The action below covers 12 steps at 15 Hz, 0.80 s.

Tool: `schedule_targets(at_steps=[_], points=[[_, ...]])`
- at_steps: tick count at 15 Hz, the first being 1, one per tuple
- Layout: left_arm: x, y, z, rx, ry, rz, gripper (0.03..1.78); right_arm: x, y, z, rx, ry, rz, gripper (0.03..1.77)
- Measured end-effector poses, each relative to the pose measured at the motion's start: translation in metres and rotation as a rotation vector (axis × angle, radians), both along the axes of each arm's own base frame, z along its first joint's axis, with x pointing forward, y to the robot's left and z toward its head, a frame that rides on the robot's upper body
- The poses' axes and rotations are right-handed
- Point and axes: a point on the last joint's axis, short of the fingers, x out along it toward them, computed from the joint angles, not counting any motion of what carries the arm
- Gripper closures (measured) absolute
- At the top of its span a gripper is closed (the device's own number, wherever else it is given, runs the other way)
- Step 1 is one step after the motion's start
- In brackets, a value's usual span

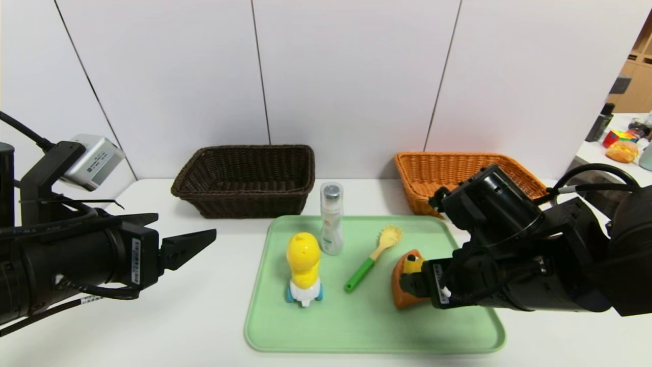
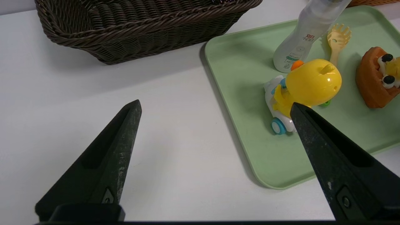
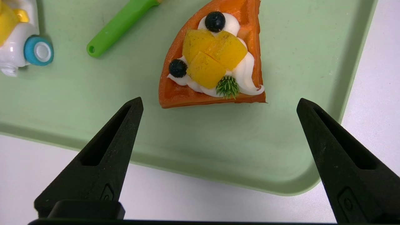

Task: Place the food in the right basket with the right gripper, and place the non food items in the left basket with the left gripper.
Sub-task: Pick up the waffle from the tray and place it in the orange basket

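Centrally, a green tray [image 1: 367, 331] lies on the bench [image 1: 153, 326]. Behind it stand the brown basket [image 1: 244, 178] and orange basket [image 1: 433, 176]. On its right side lies the waffle slice [image 3: 215, 62], the right gripper [image 3: 218, 104] hovering over it, fingers spread. Left of the tray hangs the left gripper [image 2: 215, 107], fingers spread, empty.

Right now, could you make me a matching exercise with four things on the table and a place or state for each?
Things:
1. waffle slice
2. toy duck car
3. brown basket
4. right claw

Places or states:
A. left, behind the tray
B. open, above the waffle slice
C. standing beside the spray bottle
D. near the tray's right edge

Pairs: 1-D, 2-C, 3-A, 4-B
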Motion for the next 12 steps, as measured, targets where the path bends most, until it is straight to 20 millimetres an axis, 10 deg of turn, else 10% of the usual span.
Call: schedule_targets(at_steps=[12], points=[[-0.002,0.002,-0.003,0.001,0.004,0.001,0.12,0.037,0.015,-0.014,-0.047,0.009,0.0,0.1]])
